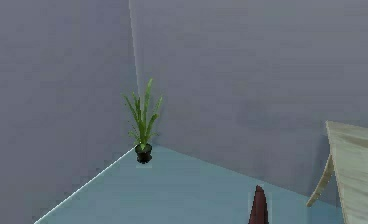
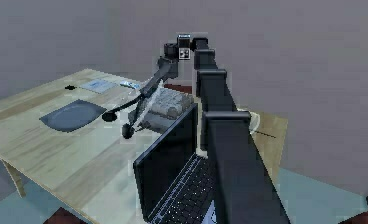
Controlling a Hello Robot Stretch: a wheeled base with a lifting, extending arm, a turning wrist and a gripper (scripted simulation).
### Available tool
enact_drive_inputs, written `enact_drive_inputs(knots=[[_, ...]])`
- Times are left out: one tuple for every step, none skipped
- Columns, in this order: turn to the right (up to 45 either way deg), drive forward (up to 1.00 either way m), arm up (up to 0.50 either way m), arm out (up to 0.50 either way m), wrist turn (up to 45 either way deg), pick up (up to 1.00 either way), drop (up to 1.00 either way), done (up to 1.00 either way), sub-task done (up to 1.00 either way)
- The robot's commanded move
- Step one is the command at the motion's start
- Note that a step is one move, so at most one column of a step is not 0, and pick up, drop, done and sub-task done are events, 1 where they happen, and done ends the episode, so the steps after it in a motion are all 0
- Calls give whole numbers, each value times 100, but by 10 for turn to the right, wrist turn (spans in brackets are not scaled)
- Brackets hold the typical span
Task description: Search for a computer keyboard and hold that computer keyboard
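Observation:
My arm [image 2: 224, 130] rises as a dark bar over a pale wooden table [image 2: 52, 150] in the arm side view. My gripper [image 2: 119, 121] reaches down to the left from the white marker squares, its thin fingers [image 2: 142, 95] above the tabletop. A pale boxy thing [image 2: 168, 104] lies just behind the fingers, so I cannot tell whether the gripper holds anything. An open dark laptop [image 2: 172, 165] stands on the table by the arm, its keys [image 2: 195, 195] showing. A flat pale thing [image 2: 94, 87] lies farther out on the table.
A dark grey mat [image 2: 67, 116] and a small dark item [image 2: 70, 89] lie on the table. In the forward view a potted plant [image 1: 143, 122] stands in the room's corner, a wooden table's edge [image 1: 354, 160] at the right, a dark red shape [image 1: 259, 206] at the bottom.

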Motion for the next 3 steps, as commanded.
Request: enact_drive_inputs(knots=[[0,0,0,0,450,0,0,0,0],[0,0,0,0,60,0,0,0,0],[0,0,-20,0,0,0,0,0,0]])
